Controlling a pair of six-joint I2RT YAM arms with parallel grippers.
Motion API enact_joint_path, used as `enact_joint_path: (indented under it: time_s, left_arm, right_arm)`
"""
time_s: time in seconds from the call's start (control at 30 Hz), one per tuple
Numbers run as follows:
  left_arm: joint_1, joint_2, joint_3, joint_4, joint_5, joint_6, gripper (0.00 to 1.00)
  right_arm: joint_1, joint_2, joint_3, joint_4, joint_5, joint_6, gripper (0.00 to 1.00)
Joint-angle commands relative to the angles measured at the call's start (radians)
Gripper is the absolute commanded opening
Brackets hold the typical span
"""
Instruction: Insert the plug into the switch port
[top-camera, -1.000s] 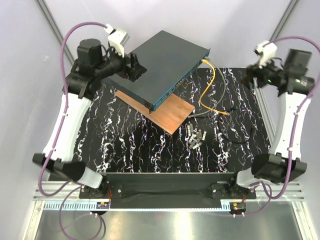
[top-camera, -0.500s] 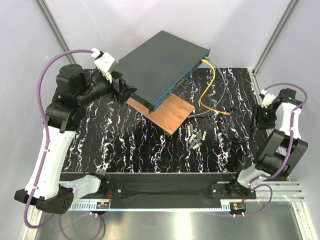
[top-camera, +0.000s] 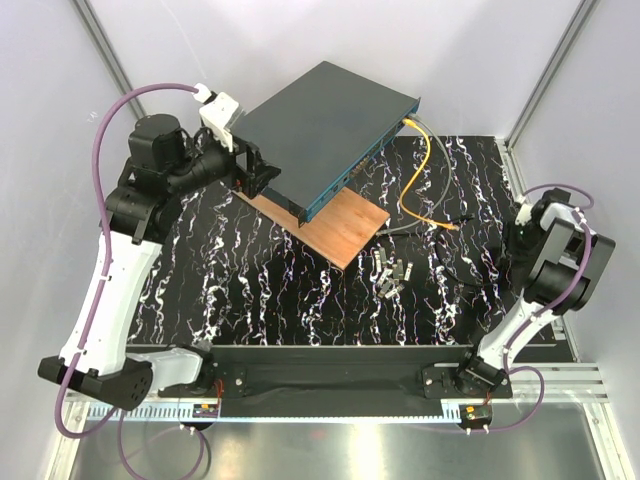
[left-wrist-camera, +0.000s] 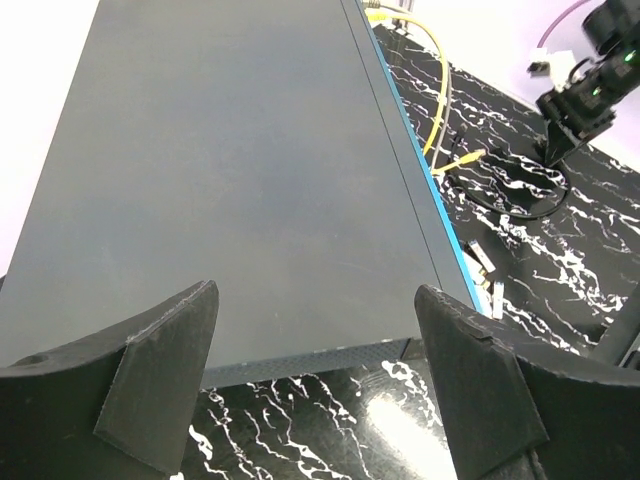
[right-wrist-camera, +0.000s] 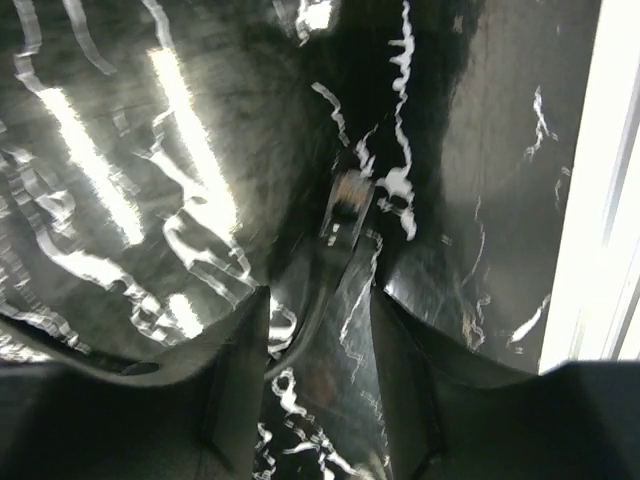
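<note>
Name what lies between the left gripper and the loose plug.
Top view: the switch box and wooden board lie between left gripper and plug.

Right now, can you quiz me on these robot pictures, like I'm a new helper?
1. True or false: the left gripper is shut.
2. What lies under the switch? A) a wooden board B) a towel C) a plate
3. Which gripper is nearer the plug lying on the mat?
Key: 1 false, it is open; 2 A; 3 the right gripper.
</note>
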Motion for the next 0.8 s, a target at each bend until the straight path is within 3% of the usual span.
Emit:
enact_joint_path:
  time_s: [0.0,0.1,0.2,0.23,0.5,0.77]
  left_arm:
    - [-0.003,0.017,0.062,0.039,0.008,-0.036,0.86]
    - [-0.003,0.036,0.074,0.044,0.013,-0.042,0.86]
    - [-0.003,0.053,0.087,0.041,0.016,-0.044,0.86]
    - [-0.003,0.062,0.094,0.039,0.019,-0.05,0.86]
    - [-0.051,0.119,0.194,0.012,0.072,-0.044,0.86]
    - [-0.224,0.181,0.249,0.01,0.096,-0.013,0.86]
  right_arm:
    - [0.002,0.033,0.034,0.059,0.024,0.016,0.44]
    - [0.002,0.074,0.039,0.073,0.029,0.018,0.34]
    - [-0.001,0.093,0.046,0.082,0.029,0.021,0.12]
    - [-0.006,0.088,0.051,0.081,0.02,0.021,0.0]
    - [-0.088,-0.134,0.22,0.012,-0.098,-0.059,0.0]
    - [-0.093,-0.477,0.333,0.001,-0.313,-0.293,0.0]
